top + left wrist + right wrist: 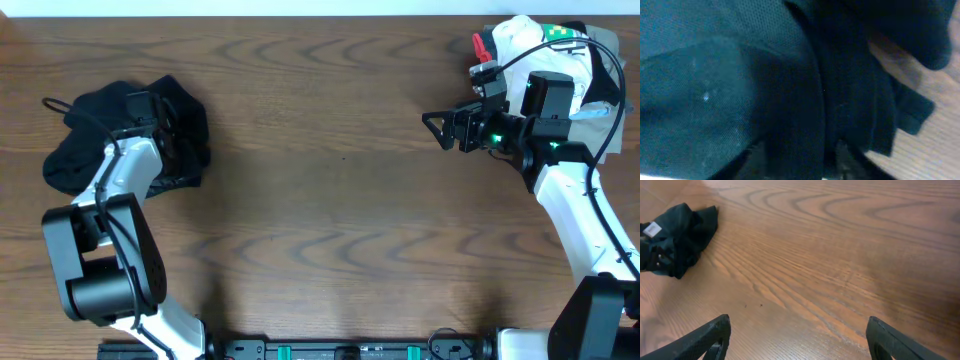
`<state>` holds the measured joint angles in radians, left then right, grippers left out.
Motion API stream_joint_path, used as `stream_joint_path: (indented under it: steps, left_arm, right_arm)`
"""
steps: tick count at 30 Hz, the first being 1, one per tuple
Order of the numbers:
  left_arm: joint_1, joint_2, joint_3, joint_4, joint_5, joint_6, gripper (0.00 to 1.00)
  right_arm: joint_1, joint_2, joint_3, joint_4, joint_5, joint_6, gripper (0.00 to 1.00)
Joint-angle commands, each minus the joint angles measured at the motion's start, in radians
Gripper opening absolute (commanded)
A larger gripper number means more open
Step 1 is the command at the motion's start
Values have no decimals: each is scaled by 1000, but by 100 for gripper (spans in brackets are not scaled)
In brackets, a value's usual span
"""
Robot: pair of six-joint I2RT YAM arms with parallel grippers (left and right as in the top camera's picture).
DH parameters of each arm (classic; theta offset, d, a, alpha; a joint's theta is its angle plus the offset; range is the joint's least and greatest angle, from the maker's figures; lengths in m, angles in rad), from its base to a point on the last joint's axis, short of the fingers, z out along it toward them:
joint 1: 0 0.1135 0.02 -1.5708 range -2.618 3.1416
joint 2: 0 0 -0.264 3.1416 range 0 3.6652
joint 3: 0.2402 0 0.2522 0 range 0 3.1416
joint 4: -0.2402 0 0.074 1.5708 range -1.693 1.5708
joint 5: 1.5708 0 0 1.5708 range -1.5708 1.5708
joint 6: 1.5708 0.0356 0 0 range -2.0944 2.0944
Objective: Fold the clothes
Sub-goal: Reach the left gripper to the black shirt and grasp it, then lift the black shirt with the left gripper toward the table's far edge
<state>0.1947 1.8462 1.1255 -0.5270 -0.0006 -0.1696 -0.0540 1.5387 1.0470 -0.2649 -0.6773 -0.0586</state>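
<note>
Lying crumpled at the left of the overhead frame, the black garment (80, 140) sits bunched on the wooden worktop (320, 200). The left tool (175, 135) is pressed down into the heap's right half. In the left wrist view dark fabric fills the frame and the fingertips show only as a blur, so I cannot tell whether they grip. The right tool (437, 130), at upper right, stands wide and holds nothing. It is well apart from the heap and near a white garment (520, 40).

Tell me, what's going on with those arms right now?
Left gripper down in crumpled black fabric garment, grip unclear. Right gripper open, empty, over wooden table. Nothing blocking.
</note>
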Motion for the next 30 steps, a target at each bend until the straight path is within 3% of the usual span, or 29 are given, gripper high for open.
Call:
stream_joint_path:
  steps: [1,4,10,17,25,30]
  left_arm:
    - [0,36,10,0,-16,-5,31]
    - [1,49,10,1,-19,-5,6]
    - [0,-2,57,-31,-8,-32,6]
    - [-5,-199,251,-122,148,-36,6]
    - [-19,-454,316,180,332,-157,6]
    - [-55,-547,316,312,358,-204,6]
  right_arm:
    - [-5,5,19,-1,1,-2,83]
    - [-5,5,19,-2,1,-2,83]
    - [-5,5,19,-1,1,-2,83]
    - [-5,5,19,-1,0,-2,82]
    - [-4,5,19,-10,0,-1,81]
    - [5,5,19,-15,-36,-2,81]
